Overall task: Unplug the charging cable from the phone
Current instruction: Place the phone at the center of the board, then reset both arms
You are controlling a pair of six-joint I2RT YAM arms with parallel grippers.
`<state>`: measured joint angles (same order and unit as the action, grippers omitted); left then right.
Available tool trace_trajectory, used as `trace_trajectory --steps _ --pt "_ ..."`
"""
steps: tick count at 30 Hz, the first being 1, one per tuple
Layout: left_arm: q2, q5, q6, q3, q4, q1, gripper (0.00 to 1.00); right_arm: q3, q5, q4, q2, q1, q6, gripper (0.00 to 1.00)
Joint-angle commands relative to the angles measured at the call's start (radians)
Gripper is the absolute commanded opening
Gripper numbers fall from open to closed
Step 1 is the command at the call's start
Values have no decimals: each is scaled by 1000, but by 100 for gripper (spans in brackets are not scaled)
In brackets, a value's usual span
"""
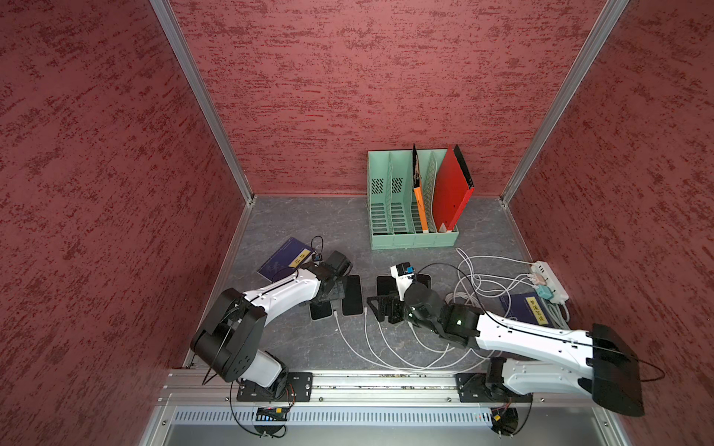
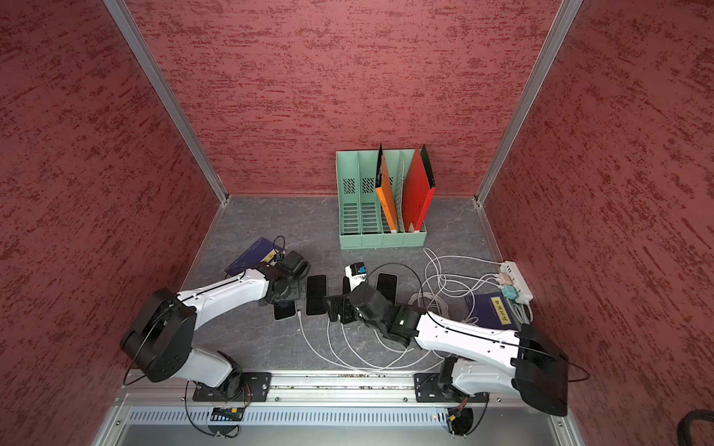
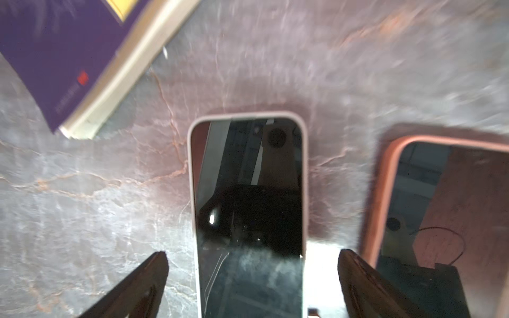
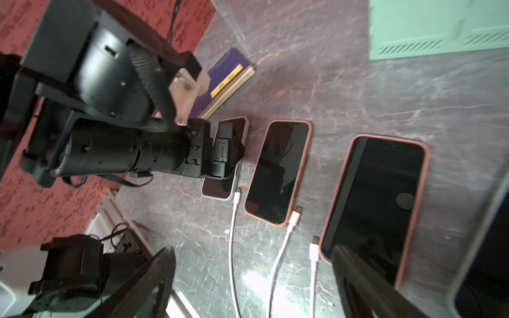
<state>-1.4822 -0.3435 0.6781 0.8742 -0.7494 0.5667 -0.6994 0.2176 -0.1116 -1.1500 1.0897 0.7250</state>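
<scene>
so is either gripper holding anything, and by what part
Nothing is held. The left gripper is open astride the white-cased phone, clear of both edges; the right gripper is open above the unplugged white cables.

On the grey marbled worktop [image 1: 309,220], a mint-green file rack [image 1: 413,240] stands at 1 o'clock, close to the red back wall [image 1: 347,96]. An orange folder [image 1: 419,208] and a red folder [image 1: 450,189] lean in two of its compartments toward 3 o'clock. A purple book [image 1: 280,258] lies flat at 9 o'clock. A second purple book [image 1: 521,307] lies at 4 o'clock, just beside a white power strip [image 1: 554,282].
</scene>
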Motion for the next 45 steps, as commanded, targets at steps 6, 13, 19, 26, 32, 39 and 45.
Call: trace_trajectory --steps 6,13,19,26,32,39,45 --pt "277 -190 -154 164 5 8 100 -126 435 -376 145 -11 -18 98" --pt "373 -364 -505 204 334 -112 100 -122 697 -390 174 -37 -200 98" --pt "315 -267 -538 60 574 -380 100 -3 601 -205 225 -416 -299 98" --pt "238 -2 -578 -350 1190 -570 100 202 526 109 198 -754 -349 95" --pt "193 113 -549 -432 1334 -624 100 228 526 340 66 -873 -503 98" --pt "67 105 -651 -510 1575 -547 100 305 272 756 -184 -973 -621 98" --pt "-8 207 -665 -458 1547 -561 100 322 -169 1058 -411 -1063 -731 99"
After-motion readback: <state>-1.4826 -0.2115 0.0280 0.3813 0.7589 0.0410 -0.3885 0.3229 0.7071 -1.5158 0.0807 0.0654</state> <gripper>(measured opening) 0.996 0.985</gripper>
